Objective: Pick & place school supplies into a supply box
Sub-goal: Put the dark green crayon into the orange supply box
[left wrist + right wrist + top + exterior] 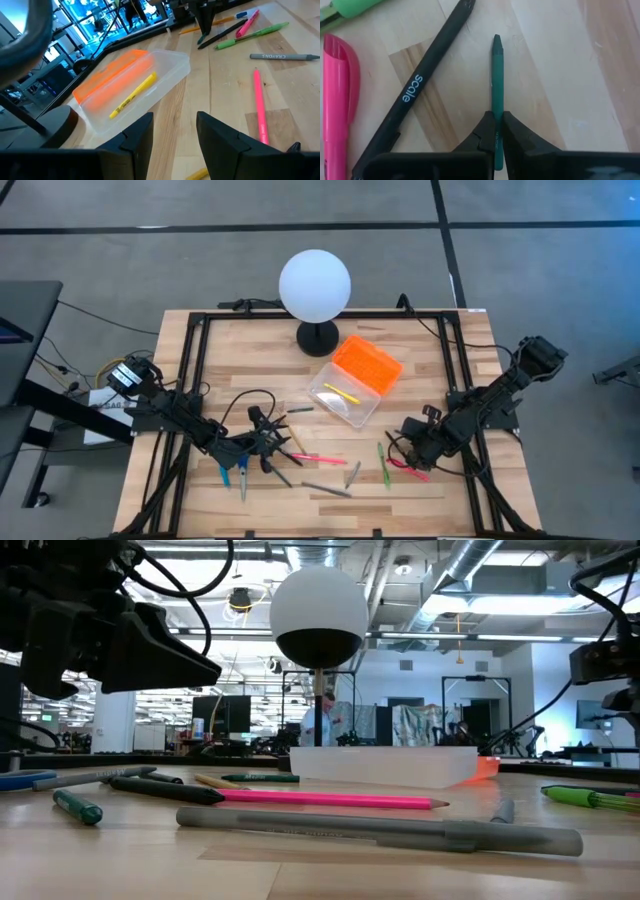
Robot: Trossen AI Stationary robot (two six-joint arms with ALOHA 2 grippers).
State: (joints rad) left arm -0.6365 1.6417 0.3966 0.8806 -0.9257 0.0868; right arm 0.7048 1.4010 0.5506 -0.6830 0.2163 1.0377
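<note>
The supply box (pixel 352 383) lies open mid-table, its orange lid (pixel 367 364) swung back and a yellow highlighter (pixel 133 95) inside the clear body. My right gripper (pixel 496 116) points down near the table's right side (pixel 405 448), shut on a dark green pen (pixel 497 75). That pen lies beside a black pen (pixel 422 82), a pink highlighter (pixel 337 100) and a green marker (pixel 350 7). My left gripper (pixel 175 117) is open with nothing between its fingers. It hovers over the scattered pens at the table's left (pixel 272 430), facing the box. My right gripper pinches the green pen's barrel (pixel 497 111) between its two fingertips, one on each long side. The fingers come from above, pointing steeply down. The pen lies flat on the wood, its pointed end (pixel 496 40) reaching out beyond the fingers.
A white globe lamp (pixel 315 282) on a black base stands behind the box. A pink pencil (pixel 330 800), a grey crayon pen (pixel 380 830), a dark green marker (pixel 75 806) and blue items (pixel 224 475) lie near the front. Black frame rails (pixel 185 370) border the table.
</note>
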